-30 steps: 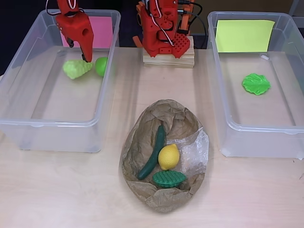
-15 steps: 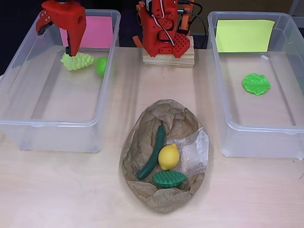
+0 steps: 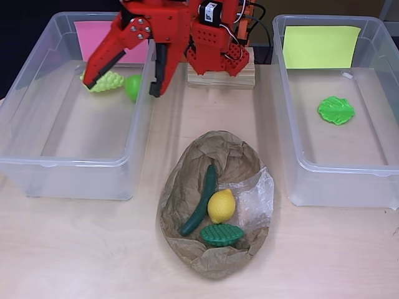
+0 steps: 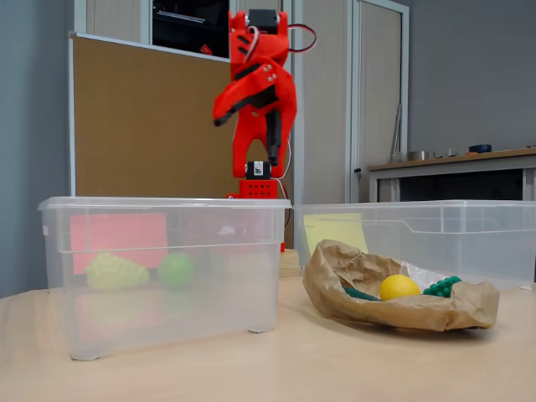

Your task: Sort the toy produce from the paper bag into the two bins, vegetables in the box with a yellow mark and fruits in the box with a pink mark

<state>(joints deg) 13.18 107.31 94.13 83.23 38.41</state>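
Observation:
My red gripper hangs open and empty, jaws spread wide, high over the back right corner of the left bin; in the fixed view the gripper is well above the bin's rim. That bin carries a pink mark and holds pale green grapes and a green ball-shaped fruit. The right bin has a yellow mark and a green lettuce leaf. The crumpled paper bag holds a cucumber, a lemon and a dark green ridged piece.
The arm's base stands on a wooden block between the bins at the back. Bare table lies in front of the bag and the bins. In the fixed view a brown board stands behind the table.
The gripper has risen out of the left bin, swung right and spread wide. The grapes stay lying in the bin beside the green fruit.

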